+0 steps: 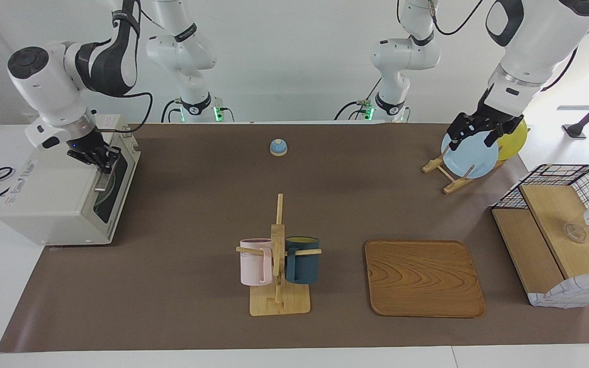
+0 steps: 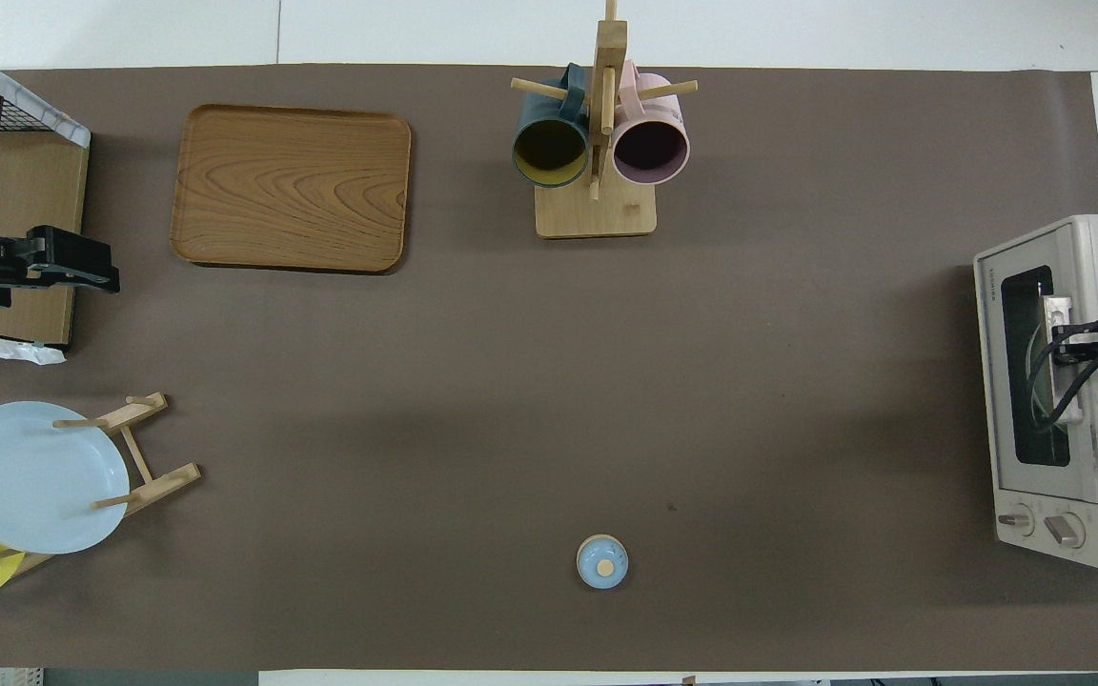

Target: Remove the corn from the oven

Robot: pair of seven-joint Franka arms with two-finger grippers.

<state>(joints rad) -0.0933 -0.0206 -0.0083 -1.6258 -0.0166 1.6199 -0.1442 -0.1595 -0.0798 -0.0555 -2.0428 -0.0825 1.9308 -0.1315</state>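
While right gripper (image 1: 104,159) clamped on oven (image 1: 54,204) door handle (image 1: 104,176), left gripper (image 1: 473,134) spread idle: corn unseen, probably light, rigid, slick; grasp mid-cob.

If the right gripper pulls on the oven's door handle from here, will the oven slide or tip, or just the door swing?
The oven looks boxy, broad-based and flat on the table, so tipping seems unlikely. The right gripper is shut on the handle high on the door, so a pull would probably swing the door. With nothing bracing it, the oven might creep on the mat.
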